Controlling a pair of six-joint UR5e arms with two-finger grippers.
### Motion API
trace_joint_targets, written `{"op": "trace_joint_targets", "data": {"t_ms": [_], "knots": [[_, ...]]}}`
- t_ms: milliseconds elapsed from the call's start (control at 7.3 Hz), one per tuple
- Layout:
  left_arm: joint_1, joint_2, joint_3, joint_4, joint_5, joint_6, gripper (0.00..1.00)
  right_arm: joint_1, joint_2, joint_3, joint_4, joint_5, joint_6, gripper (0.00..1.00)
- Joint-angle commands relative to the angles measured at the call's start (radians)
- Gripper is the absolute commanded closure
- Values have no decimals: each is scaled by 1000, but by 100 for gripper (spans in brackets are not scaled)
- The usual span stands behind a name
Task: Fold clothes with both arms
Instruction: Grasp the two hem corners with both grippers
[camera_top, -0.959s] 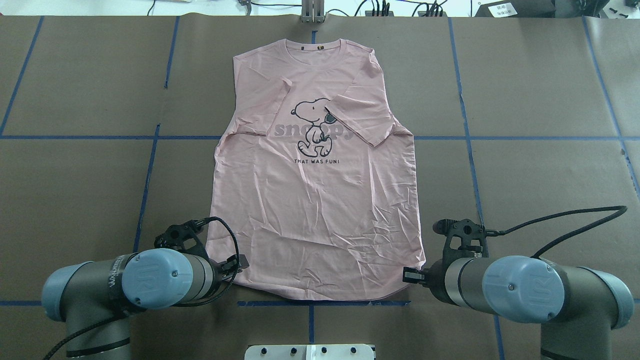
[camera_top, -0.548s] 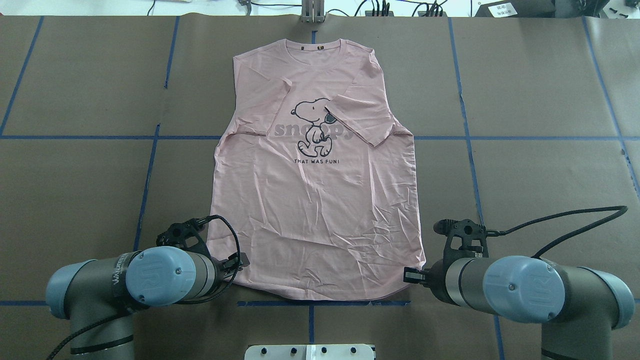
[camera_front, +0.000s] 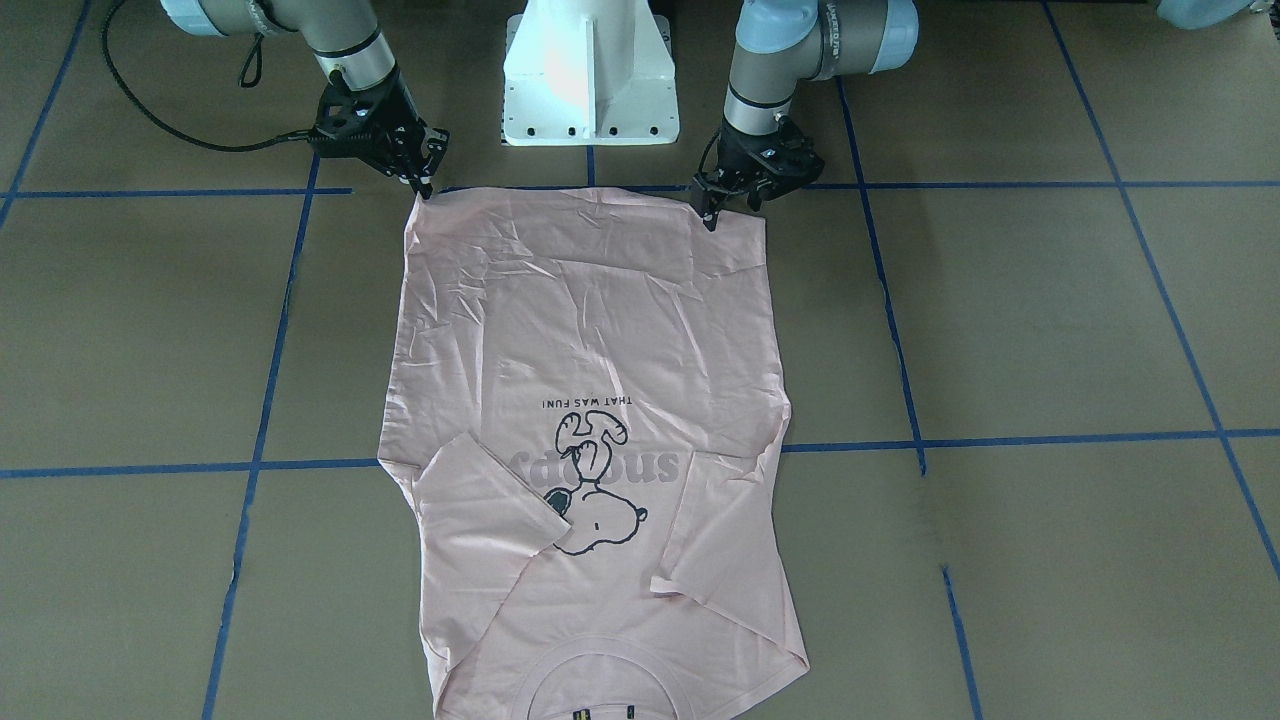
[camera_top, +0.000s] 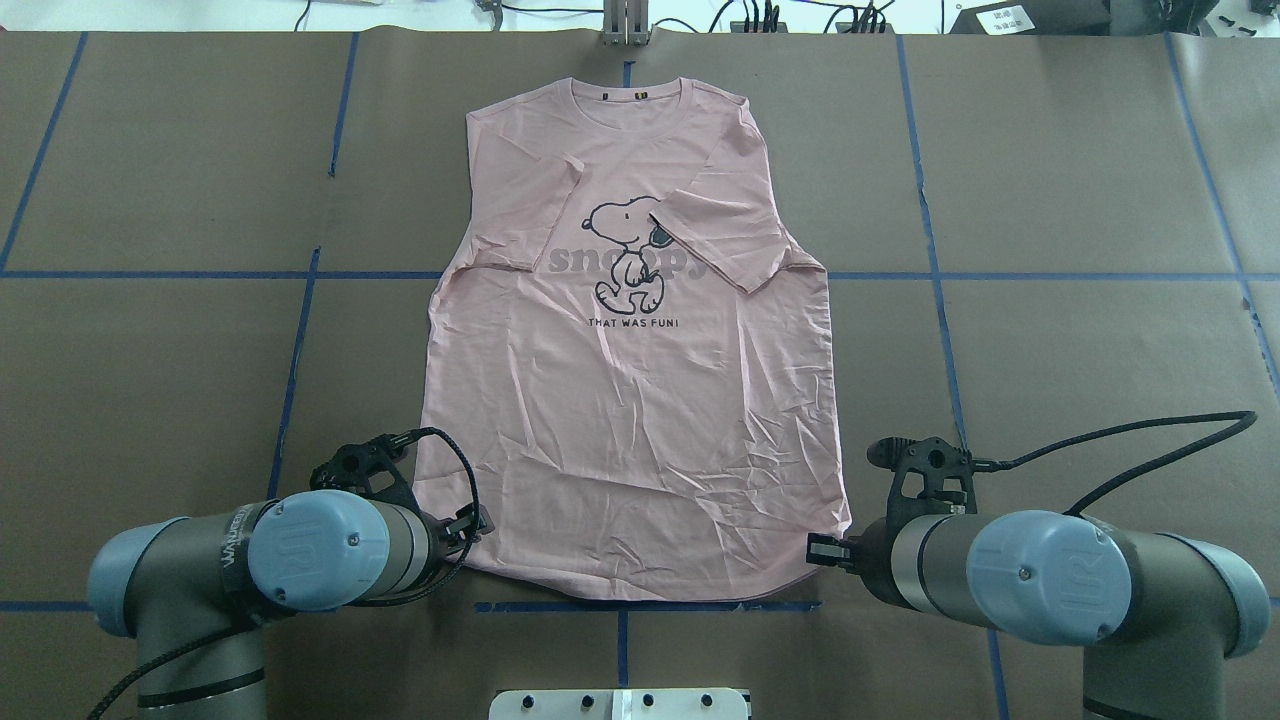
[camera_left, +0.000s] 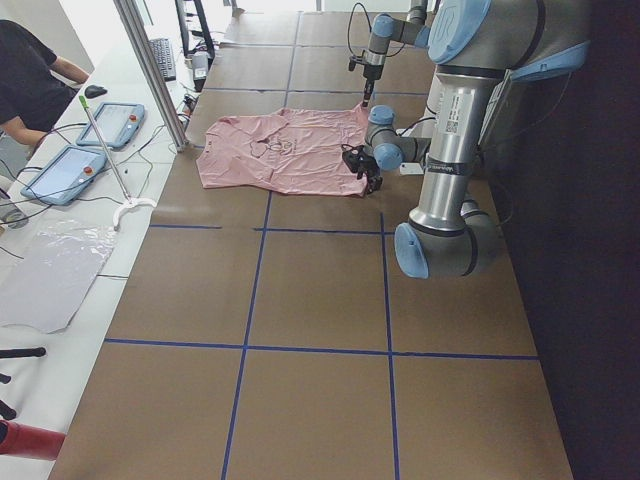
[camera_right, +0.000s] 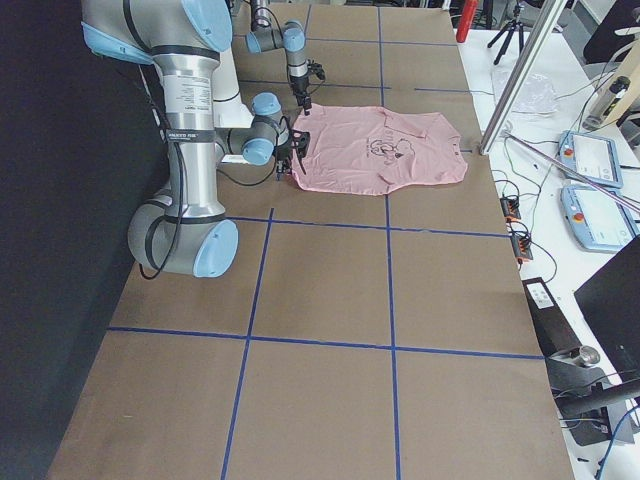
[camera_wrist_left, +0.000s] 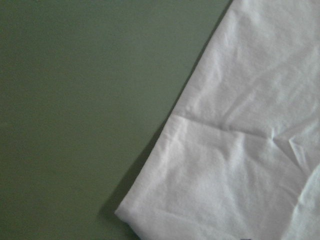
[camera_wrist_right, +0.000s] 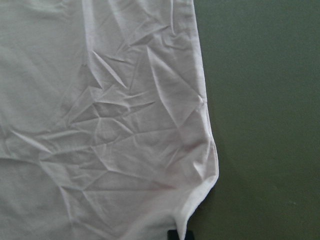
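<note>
The pale pink T-shirt (camera_top: 630, 400) lies flat and print-up on the brown table, collar at the far side, both sleeves folded in over the chest. My left gripper (camera_top: 474, 524) is down at the near-left hem corner (camera_wrist_left: 150, 200), over the cloth's edge (camera_front: 712, 208); its fingers stand open. My right gripper (camera_top: 822, 550) is at the near-right hem corner (camera_wrist_right: 200, 190), also visible in the front view (camera_front: 425, 188). There a dark fingertip (camera_wrist_right: 173, 235) meets the slightly curled hem, so it looks shut on the cloth.
Blue tape lines (camera_top: 300, 340) grid the brown table cover (camera_top: 1050, 350). The white pedestal base (camera_front: 590, 70) stands between the arms. A metal post (camera_top: 625, 25) and cables sit past the collar. At the table's far end a person (camera_left: 25, 75) sits beside tablets.
My left arm has shifted slightly at the hem corner. The right arm and the T-shirt have stayed still.
</note>
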Motion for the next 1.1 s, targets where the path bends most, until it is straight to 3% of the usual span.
{"op": "trace_joint_targets", "data": {"t_ms": [0,137,274,685,959], "knots": [[0,7,-3,1,0,-1,68,0,1,-1,0,0,0,100],[0,4,-3,1,0,-1,91,0,0,-1,0,2,0,100],[-1,5,-6,1,0,-1,100,5,0,-1,0,3,0,100],[-9,8,-53,36,-3,11,100,12,-2,1,0,8,0,100],[-9,8,-84,76,-3,13,100,44,-46,50,0,46,-8,100]]}}
